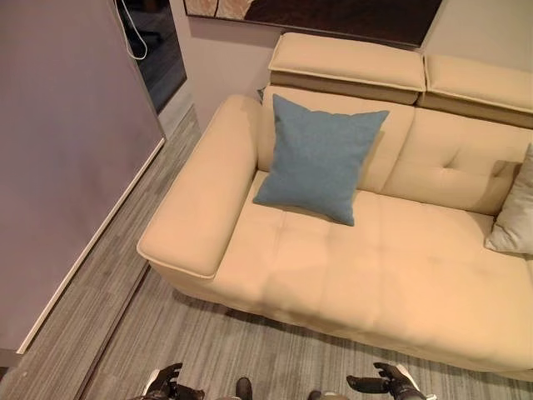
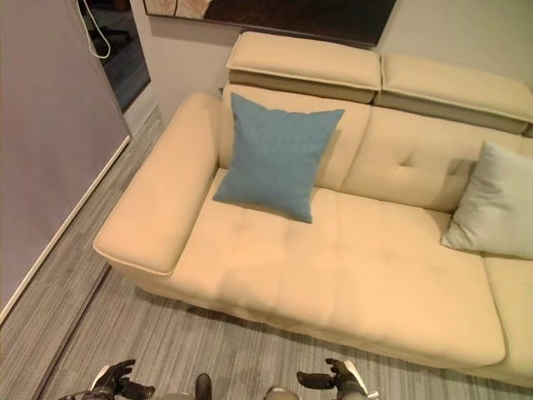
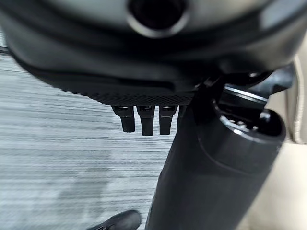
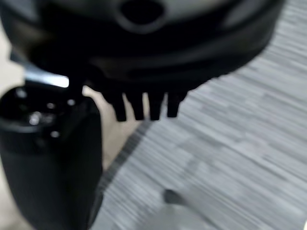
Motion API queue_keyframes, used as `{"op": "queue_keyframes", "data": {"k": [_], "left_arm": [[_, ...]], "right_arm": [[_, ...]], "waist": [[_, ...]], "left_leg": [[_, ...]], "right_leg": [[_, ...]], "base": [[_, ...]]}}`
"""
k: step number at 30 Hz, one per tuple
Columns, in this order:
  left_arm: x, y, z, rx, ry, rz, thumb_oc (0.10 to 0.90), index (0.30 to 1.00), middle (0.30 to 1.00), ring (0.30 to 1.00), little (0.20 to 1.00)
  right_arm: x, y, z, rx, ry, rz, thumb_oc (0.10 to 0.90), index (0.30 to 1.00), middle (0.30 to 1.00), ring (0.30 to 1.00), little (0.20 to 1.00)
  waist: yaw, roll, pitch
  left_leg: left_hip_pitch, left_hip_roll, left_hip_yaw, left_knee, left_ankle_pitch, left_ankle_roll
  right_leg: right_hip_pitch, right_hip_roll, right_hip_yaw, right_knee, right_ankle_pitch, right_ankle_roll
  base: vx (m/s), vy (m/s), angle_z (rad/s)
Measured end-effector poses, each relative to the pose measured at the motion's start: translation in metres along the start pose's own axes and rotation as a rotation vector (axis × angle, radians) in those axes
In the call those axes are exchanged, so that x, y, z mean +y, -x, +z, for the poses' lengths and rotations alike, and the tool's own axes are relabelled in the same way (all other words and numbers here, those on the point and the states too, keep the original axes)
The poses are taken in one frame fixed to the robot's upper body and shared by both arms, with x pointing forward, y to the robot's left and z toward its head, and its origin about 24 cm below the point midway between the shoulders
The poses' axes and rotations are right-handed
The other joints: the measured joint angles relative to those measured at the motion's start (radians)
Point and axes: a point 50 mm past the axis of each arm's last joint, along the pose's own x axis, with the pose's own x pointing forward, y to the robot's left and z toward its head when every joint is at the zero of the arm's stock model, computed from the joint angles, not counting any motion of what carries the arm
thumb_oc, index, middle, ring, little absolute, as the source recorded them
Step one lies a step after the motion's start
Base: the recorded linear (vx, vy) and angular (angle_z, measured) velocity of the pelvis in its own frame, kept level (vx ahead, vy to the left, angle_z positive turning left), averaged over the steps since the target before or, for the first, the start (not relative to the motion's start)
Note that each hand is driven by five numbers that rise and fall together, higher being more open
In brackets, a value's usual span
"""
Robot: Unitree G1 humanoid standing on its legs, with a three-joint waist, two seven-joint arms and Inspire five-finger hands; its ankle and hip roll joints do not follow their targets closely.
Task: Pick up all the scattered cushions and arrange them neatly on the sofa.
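Note:
A blue cushion (image 1: 316,158) stands tilted against the backrest at the left end of the beige sofa (image 1: 375,275), beside the wide armrest (image 1: 200,208). Further right on the sofa a light grey cushion (image 2: 495,200) leans on the backrest. My left hand (image 1: 166,383) hangs low over the floor in front of the sofa, open and holding nothing; its fingers (image 3: 146,122) point down at the carpet. My right hand (image 1: 387,383) hangs level with it, also open and holding nothing, its fingers (image 4: 144,105) straight.
Striped grey carpet (image 1: 250,350) runs between me and the sofa's front edge. A grey wall panel (image 1: 67,142) stands on the left, with a dark doorway (image 1: 154,42) behind it. A dark picture (image 1: 333,12) hangs above the headrests.

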Motion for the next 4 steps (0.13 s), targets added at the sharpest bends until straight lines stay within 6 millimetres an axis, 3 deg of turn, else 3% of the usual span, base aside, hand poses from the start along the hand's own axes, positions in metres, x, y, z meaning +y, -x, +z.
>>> {"op": "queue_keyframes", "data": {"k": [1, 2, 4], "left_arm": [[-0.0061, 0.0008, -0.0016, 0.007, 0.006, -0.016, 0.8, 0.9, 0.9, 0.9, 0.9], [-0.0089, 0.0017, -0.0042, 0.013, 0.008, -0.023, 0.8, 0.9, 0.9, 0.9, 0.9], [-0.0147, 0.0025, -0.0048, 0.013, 0.002, -0.04, 0.8, 0.9, 0.9, 0.9, 0.9]], "right_arm": [[-0.0022, -0.0008, 0.0019, 0.001, -0.001, -0.005, 0.8, 0.9, 0.9, 0.9, 0.9], [-0.002, -0.0007, 0.0011, 0.002, -0.003, -0.005, 0.8, 0.9, 0.9, 0.9, 0.9], [-0.004, -0.0005, -0.0005, 0.006, -0.004, -0.01, 0.8, 0.9, 0.9, 0.9, 0.9]], "waist": [[-0.001, 0.018, -0.006], [0.001, 0.019, -0.017], [-0.005, 0.028, -0.038]], "left_leg": [[0.003, 0.019, -0.005, -0.013, 0.011, -0.013], [0.003, 0.022, -0.003, -0.012, 0.014, -0.017], [-0.006, 0.052, -0.01, -0.009, 0.021, -0.03]], "right_leg": [[0.019, 0.022, -0.001, -0.043, 0.036, -0.006], [0.029, 0.034, 0.001, -0.07, 0.045, -0.017], [0.024, 0.062, 0.002, -0.072, 0.043, -0.025]], "base": [[0.0, 0.0, 0.0], [0.0, 0.0, -0.06], [0.02, -0.206, -0.02]]}}
